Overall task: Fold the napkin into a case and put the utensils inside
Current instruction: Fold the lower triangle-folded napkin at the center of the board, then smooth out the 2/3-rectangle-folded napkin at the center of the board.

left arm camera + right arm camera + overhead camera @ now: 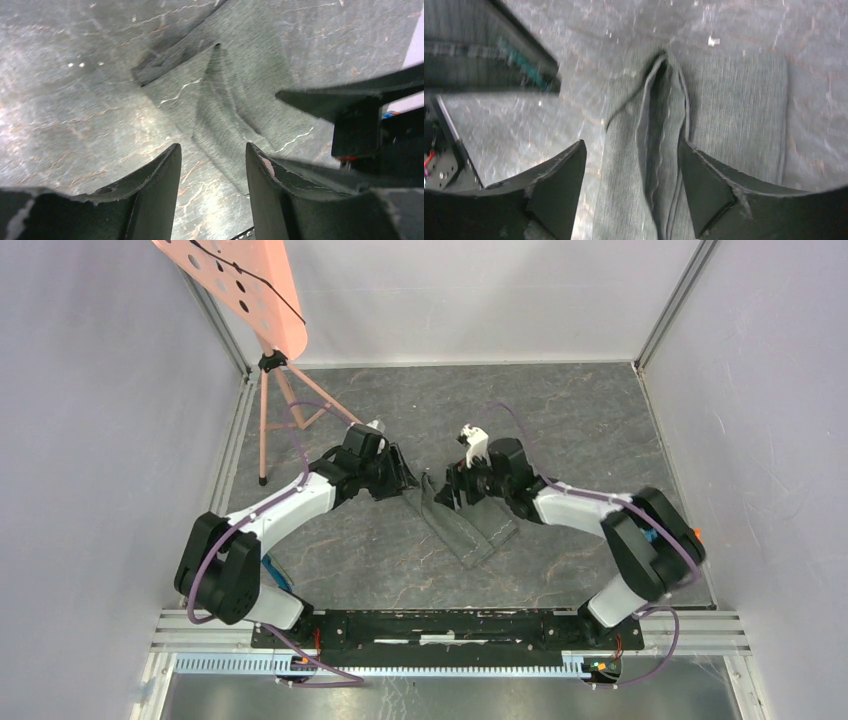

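Note:
The napkin (468, 525) lies partly folded on the slate floor between the two arms, a dark grey strip running from near the grippers toward the front right. My left gripper (412, 480) is open at its far left end; in the left wrist view the gripper (212, 156) has floor and an edge of the napkin between its fingers, with the rest of the napkin (235, 100) just ahead. My right gripper (456, 490) is open low over the cloth. In the right wrist view the gripper (631, 152) straddles a raised lengthwise fold of the napkin (734, 110) without pinching it. The utensils are out of view.
A pink perforated panel (235, 285) on a tripod stand (264, 430) occupies the back left corner. Grey walls enclose the floor on three sides. A bit of blue (273, 572) peeks out under the left arm, and a blue and orange part (690, 535) by the right arm.

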`<state>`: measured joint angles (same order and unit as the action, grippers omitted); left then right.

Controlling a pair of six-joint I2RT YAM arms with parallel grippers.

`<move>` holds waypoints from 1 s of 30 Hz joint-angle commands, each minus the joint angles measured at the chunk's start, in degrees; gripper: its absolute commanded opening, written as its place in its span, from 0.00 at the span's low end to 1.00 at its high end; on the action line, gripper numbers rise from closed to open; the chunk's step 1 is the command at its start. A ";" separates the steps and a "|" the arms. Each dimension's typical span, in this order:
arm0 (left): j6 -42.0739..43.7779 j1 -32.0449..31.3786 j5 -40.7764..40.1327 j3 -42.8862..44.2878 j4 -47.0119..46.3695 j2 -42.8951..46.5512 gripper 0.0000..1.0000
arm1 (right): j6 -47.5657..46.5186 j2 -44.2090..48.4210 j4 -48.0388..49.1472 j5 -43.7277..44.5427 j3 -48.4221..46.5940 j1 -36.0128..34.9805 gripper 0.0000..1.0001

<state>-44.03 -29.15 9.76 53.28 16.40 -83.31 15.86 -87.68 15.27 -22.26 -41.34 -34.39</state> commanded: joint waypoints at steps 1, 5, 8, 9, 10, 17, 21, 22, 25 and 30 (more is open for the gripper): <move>3.34 1.19 -0.40 -3.26 1.43 2.95 0.58 | 4.78 -9.43 6.54 -0.79 -9.00 0.08 0.69; 3.29 1.45 1.10 -4.86 1.03 4.04 0.60 | 4.90 -15.59 6.61 -0.83 -13.74 0.14 0.66; 2.69 1.41 2.19 -6.34 -0.43 4.53 0.60 | 5.08 -18.57 6.83 -1.05 -15.86 0.12 0.66; 2.59 1.46 2.40 -6.70 -0.82 4.51 0.60 | 5.30 -19.32 6.84 -0.95 -16.39 0.10 0.66; 2.42 1.44 2.65 -6.96 -1.30 4.34 0.60 | 5.43 -20.04 6.71 -0.97 -17.08 0.09 0.66; 2.32 1.46 3.51 -7.97 -2.70 3.58 0.59 | 8.90 -23.51 7.83 -1.65 -19.01 0.09 0.41; 2.66 1.57 3.42 -7.84 -2.44 3.93 0.58 | 12.63 -24.75 10.78 -3.52 -18.20 0.03 0.25; 2.71 1.61 3.37 -7.83 -2.37 4.14 0.58 | 13.63 -24.77 11.39 -3.75 -18.00 0.07 0.23; 2.85 1.72 3.34 -7.70 -2.19 4.16 0.58 | 16.54 -24.75 14.34 -5.30 -17.02 0.03 0.15; 3.12 2.05 3.49 -6.52 -2.91 1.98 0.56 | 17.45 -24.99 14.46 -5.21 -16.94 0.03 0.13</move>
<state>-43.31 -27.62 12.40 45.54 15.90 -80.82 31.70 -112.46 26.13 -26.85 -58.04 -34.39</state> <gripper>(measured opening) 0.579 0.130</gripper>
